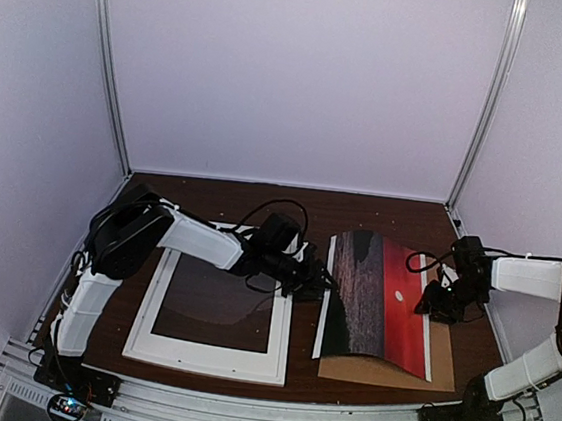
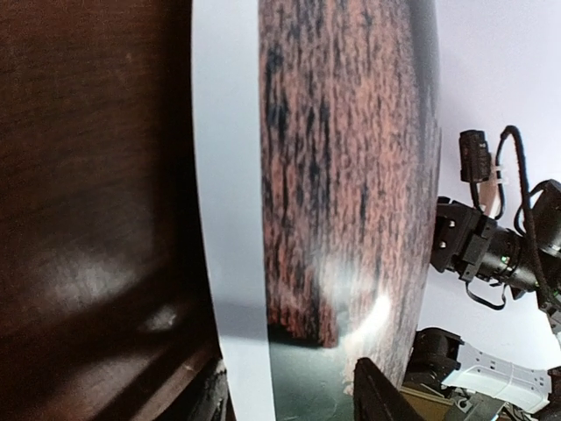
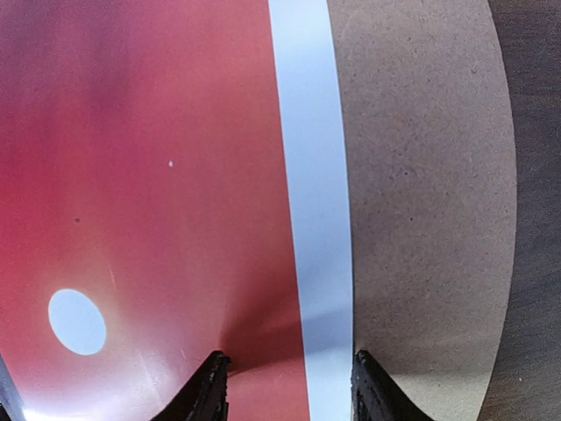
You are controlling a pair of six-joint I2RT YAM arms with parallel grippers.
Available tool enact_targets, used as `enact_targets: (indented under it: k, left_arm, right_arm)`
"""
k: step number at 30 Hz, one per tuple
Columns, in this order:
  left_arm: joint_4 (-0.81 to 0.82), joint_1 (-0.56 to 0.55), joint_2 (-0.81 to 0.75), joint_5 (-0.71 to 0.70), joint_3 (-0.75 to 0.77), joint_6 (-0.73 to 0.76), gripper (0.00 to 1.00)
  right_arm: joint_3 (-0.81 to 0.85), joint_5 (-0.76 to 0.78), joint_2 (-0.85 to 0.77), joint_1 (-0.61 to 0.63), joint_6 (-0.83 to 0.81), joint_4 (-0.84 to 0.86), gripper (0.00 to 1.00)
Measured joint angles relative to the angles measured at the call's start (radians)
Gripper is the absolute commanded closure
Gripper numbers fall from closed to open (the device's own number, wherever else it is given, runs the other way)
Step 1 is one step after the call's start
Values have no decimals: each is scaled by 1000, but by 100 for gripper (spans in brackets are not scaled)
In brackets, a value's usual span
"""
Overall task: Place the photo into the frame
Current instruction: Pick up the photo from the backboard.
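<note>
Photo (image 1: 378, 296) arched face-up between my pincers, over the brown board (image 1: 443, 360), just right of the frame (image 1: 207, 359).
Light, floppy, easily creased paper: I judge the white borders the place to hold. Its long axis runs near-to-far, dark water toward the frame. My right pincer (image 3: 287, 390) stands apart astride the border; my left pincer (image 1: 316, 281) I cannot tell.

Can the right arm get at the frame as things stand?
Probably not. The frame lies on the left side, under the left arm; the bowed photo and the left gripper sit between it and the right gripper.
</note>
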Motion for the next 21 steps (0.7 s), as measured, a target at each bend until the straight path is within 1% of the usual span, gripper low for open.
enact_targets:
  k: [4, 9, 16, 19, 21]
  left_arm:
    - [84, 6, 0, 22, -14, -19, 48]
    - [184, 13, 0, 45, -14, -35, 45]
    - [273, 15, 0, 75, -13, -51, 41]
    - [299, 15, 0, 85, -13, -59, 41]
    - [312, 15, 1, 89, -13, -64, 45]
  right_arm:
    - [0, -1, 0, 3, 1, 2, 52]
    - [0, -1, 2, 9, 2, 6, 52]
    - [5, -1, 9, 19, 4, 10, 52]
    - [9, -1, 14, 23, 5, 9, 52]
    - [10, 0, 15, 26, 5, 10, 52]
